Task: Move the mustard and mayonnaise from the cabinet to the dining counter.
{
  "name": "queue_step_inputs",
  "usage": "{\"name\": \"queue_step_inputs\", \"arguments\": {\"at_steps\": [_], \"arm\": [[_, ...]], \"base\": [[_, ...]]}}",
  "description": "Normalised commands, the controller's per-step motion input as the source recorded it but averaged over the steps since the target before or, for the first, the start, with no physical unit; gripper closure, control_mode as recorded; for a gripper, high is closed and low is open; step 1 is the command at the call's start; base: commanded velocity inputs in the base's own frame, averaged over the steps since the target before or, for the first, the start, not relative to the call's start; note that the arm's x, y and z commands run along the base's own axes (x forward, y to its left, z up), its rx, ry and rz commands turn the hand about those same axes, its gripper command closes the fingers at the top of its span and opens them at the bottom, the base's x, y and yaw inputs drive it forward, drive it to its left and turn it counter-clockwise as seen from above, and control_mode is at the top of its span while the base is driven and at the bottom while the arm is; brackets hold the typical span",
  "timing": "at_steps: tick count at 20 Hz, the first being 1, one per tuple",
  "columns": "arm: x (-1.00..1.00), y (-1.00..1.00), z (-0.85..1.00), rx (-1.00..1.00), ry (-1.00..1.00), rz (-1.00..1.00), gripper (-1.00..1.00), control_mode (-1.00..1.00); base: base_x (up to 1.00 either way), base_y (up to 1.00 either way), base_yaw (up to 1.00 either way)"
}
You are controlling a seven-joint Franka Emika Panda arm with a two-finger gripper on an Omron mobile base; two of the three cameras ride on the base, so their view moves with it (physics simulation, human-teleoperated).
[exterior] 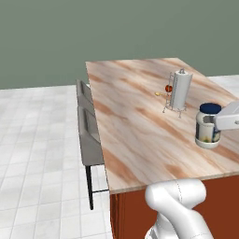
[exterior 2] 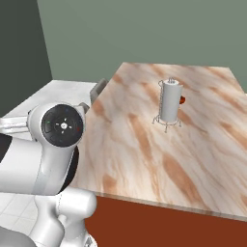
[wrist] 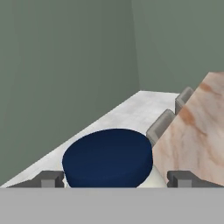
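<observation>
Closest to the hand camera sits the mayonnaise (wrist: 107, 158), its dark blue lid filling the space between the two dark finger tips (wrist: 52, 178) of the gripper (wrist: 114, 179). Those jaws stand spread wide, one to each side of the jar, holding it. From the left base camera the mayonnaise (exterior: 208, 126) is held upright in the air, with the gripper (exterior: 219, 122) reaching in from the right at jar height. Its label is pale with small coloured marks, too small to read.

The dining counter (exterior 2: 193, 159) is a broad slab of beige marble with brown veins on a red-brown base. Around it lie a floor of pale grey-white tiles and plain grey-green walls.

On the counter, well apart from the jar, a white paper-towel roll (exterior: 180, 89) stands upright in a thin wire holder (exterior: 173, 110). Just beyond it a small red fruit (exterior: 168, 88) peeks out, partly hidden by the roll, and a small yellowish thing (exterior: 160, 94) lies beside it, too small to make out. Two grey stools (exterior: 88, 135) are tucked along the counter's left side. In the right base view the arm's big white joint (exterior 2: 55, 144) blocks the left part of the counter, while the paper-towel roll (exterior 2: 170, 101) stays in plain sight.
</observation>
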Motion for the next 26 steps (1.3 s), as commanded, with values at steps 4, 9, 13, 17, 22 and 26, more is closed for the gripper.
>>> {"name": "queue_step_inputs", "arguments": {"at_steps": [4,9,13,17,22,26], "arm": [[0.14,-0.02,-0.05,0.00,0.00,0.00,1.00,-1.00],[0.54,-0.07,-0.17,0.00,0.00,0.00,1.00,-1.00],[0.65,-0.04,-0.21,0.01,-0.03,0.02,1.00,-1.00],[0.70,0.00,-0.30,0.00,-0.10,0.02,1.00,-1.00],[0.68,0.00,-0.36,0.00,-0.12,0.08,1.00,-1.00],[0.79,0.00,-0.34,0.00,-0.03,0.07,1.00,-1.00]], "base": [[0.04,-0.01,0.00],[0.00,0.00,0.00],[0.00,0.00,0.00],[0.00,0.00,0.00],[0.00,0.00,0.00],[0.00,0.00,0.00]]}}
